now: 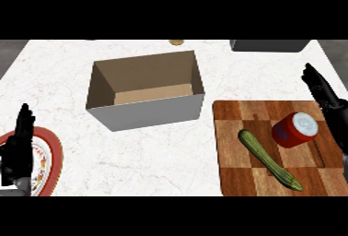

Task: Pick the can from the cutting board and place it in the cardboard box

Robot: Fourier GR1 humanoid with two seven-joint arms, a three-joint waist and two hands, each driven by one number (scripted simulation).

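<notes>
A red can (295,130) with a pale lid stands on the wooden cutting board (238,175) at the lower right. My right hand (326,99) is just to the can's right, fingers straight and pointing away from me, apart from the can. The open cardboard box (145,90) sits left of the board, nothing visible inside it. At the left edge my left hand (19,147) rests open with fingers up, over a plate.
A green cucumber (268,159) lies diagonally on the board, just left of and below the can. A red-rimmed plate (49,159) is at the lower left. A dark object (268,44) sits at the counter's far right edge, and a small brown item (176,42) at the far edge.
</notes>
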